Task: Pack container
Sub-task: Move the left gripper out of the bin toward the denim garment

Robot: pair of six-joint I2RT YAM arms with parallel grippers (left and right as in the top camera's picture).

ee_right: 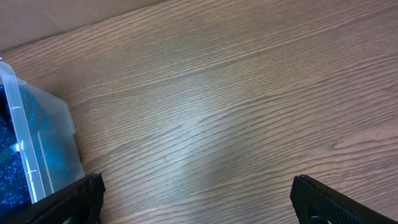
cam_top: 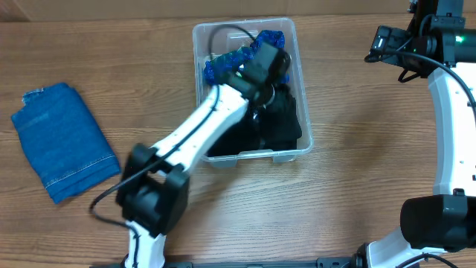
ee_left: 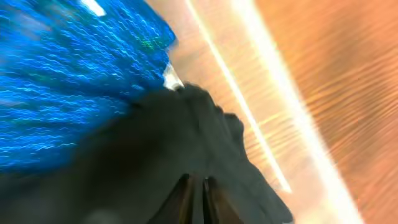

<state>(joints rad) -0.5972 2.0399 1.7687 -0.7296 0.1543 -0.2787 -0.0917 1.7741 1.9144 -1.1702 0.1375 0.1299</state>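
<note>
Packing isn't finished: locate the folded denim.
In the overhead view, the folded denim lies flat at the far left, apart from the container, left of the left arm.

- The tabletop (cam_top: 357, 171) is brown wood grain, its lines running roughly left to right in the overhead view.
- A plain, lighter tan band (cam_top: 111, 9) runs along its far edge; whether it is wall or board is unclear.
- The light is soft and even, leaving a pale sheen on the wood in the right wrist view.
- In the left wrist view the wood looks orange and blurred.
</note>
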